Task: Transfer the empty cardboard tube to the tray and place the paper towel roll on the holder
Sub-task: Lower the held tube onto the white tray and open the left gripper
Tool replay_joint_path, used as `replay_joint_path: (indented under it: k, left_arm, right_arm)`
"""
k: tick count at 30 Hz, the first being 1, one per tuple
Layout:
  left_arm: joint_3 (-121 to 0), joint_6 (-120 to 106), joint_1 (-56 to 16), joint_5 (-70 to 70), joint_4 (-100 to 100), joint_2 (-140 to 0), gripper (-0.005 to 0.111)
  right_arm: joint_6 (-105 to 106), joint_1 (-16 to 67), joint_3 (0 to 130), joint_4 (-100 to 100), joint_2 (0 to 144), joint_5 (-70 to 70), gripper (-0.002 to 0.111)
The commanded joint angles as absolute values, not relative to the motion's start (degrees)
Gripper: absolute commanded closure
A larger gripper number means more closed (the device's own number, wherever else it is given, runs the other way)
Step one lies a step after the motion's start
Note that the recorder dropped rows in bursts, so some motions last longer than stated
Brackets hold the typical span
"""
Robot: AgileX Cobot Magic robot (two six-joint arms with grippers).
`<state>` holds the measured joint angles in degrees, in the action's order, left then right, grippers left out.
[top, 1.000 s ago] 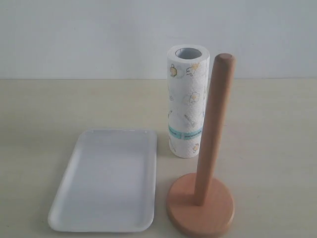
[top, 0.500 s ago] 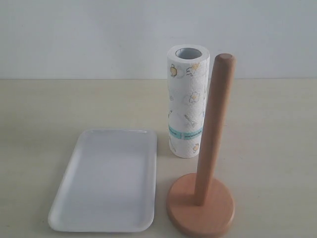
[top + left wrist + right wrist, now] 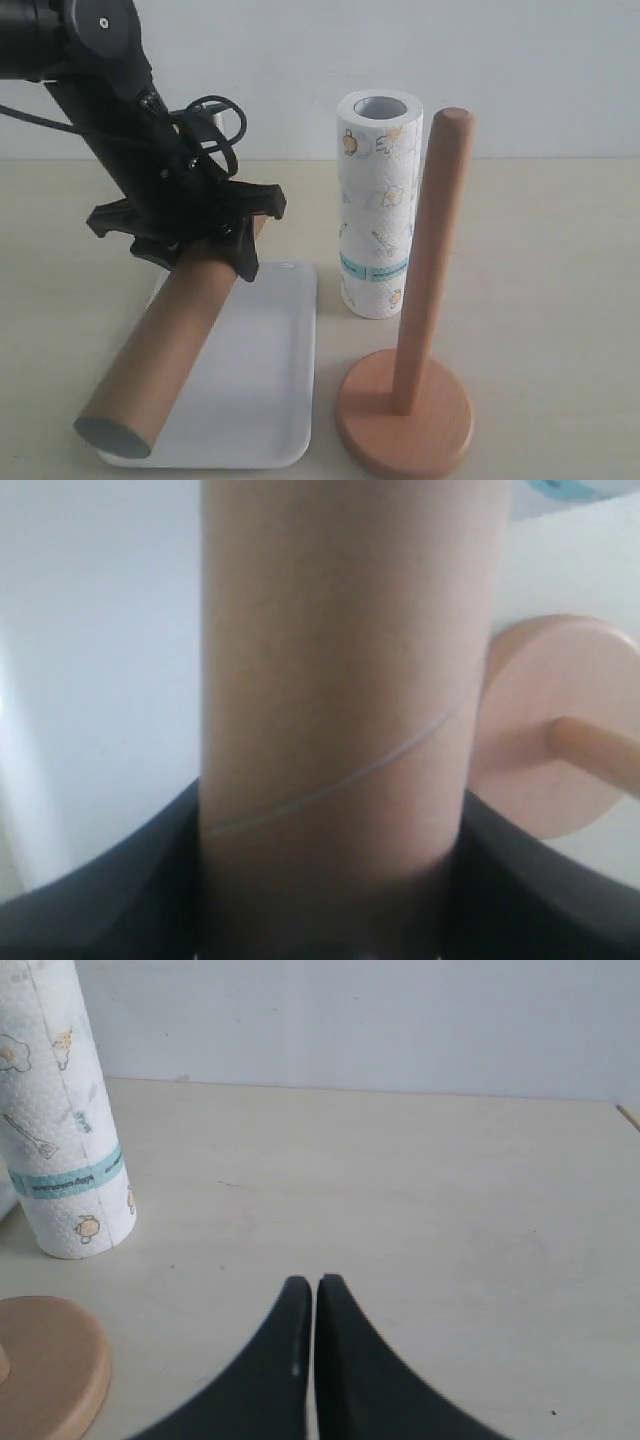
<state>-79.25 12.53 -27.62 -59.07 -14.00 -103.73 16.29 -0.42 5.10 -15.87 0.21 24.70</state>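
My left gripper (image 3: 205, 250) is shut on the far end of the empty cardboard tube (image 3: 165, 350), a long brown cylinder slanting down over the left side of the white tray (image 3: 285, 400). Its near end hangs at the tray's front left corner; I cannot tell whether it touches. In the left wrist view the tube (image 3: 335, 680) fills the middle between dark fingers (image 3: 130, 880). The paper towel roll (image 3: 378, 210) stands upright behind the wooden holder (image 3: 430, 260), whose dowel is bare. My right gripper (image 3: 315, 1282) is shut and empty over bare table, right of the roll (image 3: 65, 1120).
The holder's round base (image 3: 405, 410) sits close to the tray's right rim, and shows in the left wrist view (image 3: 545, 720) and right wrist view (image 3: 45, 1370). A white wall runs behind the beige table (image 3: 560, 250). The right arm is outside the exterior view.
Earlier the exterior view showed only tray, roll and holder. Now the left arm has come in from the upper left, holding the cardboard tube over the tray.
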Motion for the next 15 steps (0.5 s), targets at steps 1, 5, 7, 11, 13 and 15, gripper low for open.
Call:
replay_joint_path:
  k: [1,5,7,11,13,15]
  left_arm:
    - [-81.3,8.0,-23.2,-58.8,-20.5,-107.6,0.103]
    - [-81.3,8.0,-22.5,-56.3,-17.5,-109.8,0.103]
    - [-81.3,7.6,-22.5,-54.4,-17.8,-110.7,0.103]
    - [-81.3,7.5,-22.5,-52.2,-20.6,-112.8,0.103]
    - [-81.3,7.6,-22.5,-52.0,-20.6,-113.8,0.103]
    - [-81.3,7.6,-22.5,-52.0,-20.6,-115.0,0.103]
  right_arm:
    - [16.4,-0.5,5.1,-15.8,0.0,24.3,0.107]
    - [16.4,-0.5,5.1,-15.8,0.0,24.3,0.107]
    - [16.4,-0.5,5.1,-15.8,0.0,24.3,0.107]
    - [16.4,-0.5,5.1,-15.8,0.0,24.3,0.107]
    - [16.4,-0.5,5.1,-15.8,0.0,24.3,0.107]
    - [16.4,-0.5,5.1,-15.8,0.0,24.3,0.107]
